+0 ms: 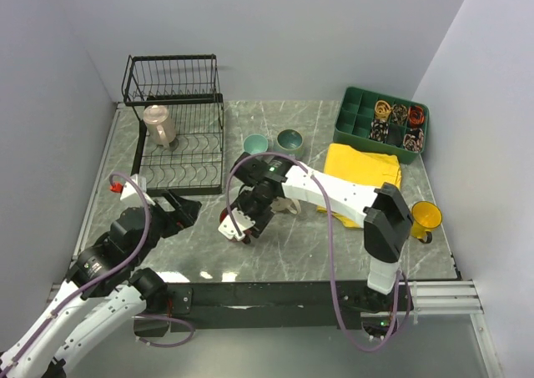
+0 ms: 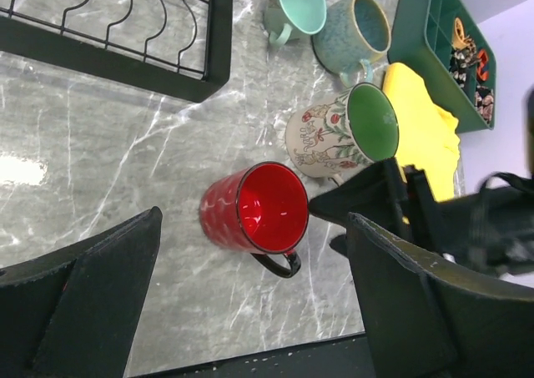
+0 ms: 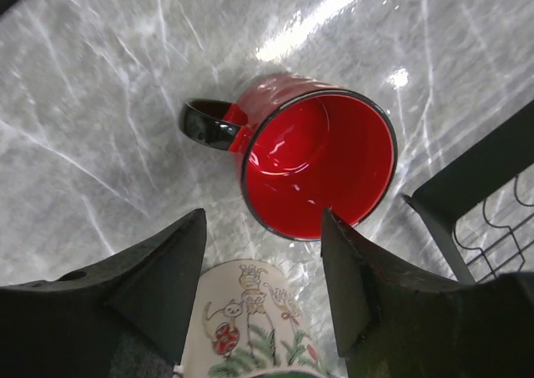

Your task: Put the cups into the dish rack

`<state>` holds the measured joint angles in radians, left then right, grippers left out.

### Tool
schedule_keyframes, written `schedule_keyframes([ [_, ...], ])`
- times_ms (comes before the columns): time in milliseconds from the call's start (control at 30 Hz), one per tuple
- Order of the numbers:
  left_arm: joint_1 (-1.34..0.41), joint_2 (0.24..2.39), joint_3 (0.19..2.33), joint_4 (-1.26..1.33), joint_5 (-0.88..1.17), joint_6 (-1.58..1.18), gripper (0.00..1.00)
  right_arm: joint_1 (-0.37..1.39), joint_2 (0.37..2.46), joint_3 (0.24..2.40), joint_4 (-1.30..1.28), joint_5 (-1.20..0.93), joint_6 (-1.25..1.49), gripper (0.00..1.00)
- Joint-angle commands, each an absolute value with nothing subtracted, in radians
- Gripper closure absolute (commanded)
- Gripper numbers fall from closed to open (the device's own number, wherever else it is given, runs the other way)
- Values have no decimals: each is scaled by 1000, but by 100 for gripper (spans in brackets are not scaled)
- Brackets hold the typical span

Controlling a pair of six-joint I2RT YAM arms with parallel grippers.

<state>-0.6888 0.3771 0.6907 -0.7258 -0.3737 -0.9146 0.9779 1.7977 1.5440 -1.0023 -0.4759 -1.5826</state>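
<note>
Overhead, the right arm is mostly hiding the red mug (image 3: 317,157), which is resting on the table (image 1: 334,244) near the dish rack (image 1: 179,157).
Only the wrist views are showing it whole: the right gripper (image 3: 263,224) is holding its fingers spread, the cream mug (image 3: 250,320) lying off to one side and the red mug just past their tips. The left gripper (image 2: 254,219), likewise spread, is facing it. A beige mug (image 1: 158,123) is sitting in the rack.

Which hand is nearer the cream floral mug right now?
Right. The right hand is open, the cream mug just to one side of its fingers. The left hand sits farther back, the red mug lying between it and the cream mug.
</note>
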Motion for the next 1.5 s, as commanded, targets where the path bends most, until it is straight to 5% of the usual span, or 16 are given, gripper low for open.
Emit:
schedule_keyframes([
  [0,-692,379,735,-745,-399,-916,4,988,1851,1597,-991,-434,-1620,39],
  [733,-692,201,733,-692,-354,-1002,4,1022,1974,1531,-936,-399,-1623,71],
  [800,-692,198,726,-681,-335,-1009,4,1025,1964,1516,-930,-399,-1626,80],
  [867,-692,190,719,-663,-316,-1017,4,1028,1944,1517,-922,-400,-1614,100],
  [1467,-693,221,807,-255,-37,-1037,4,1008,1444,1804,-888,-279,-1187,100],
])
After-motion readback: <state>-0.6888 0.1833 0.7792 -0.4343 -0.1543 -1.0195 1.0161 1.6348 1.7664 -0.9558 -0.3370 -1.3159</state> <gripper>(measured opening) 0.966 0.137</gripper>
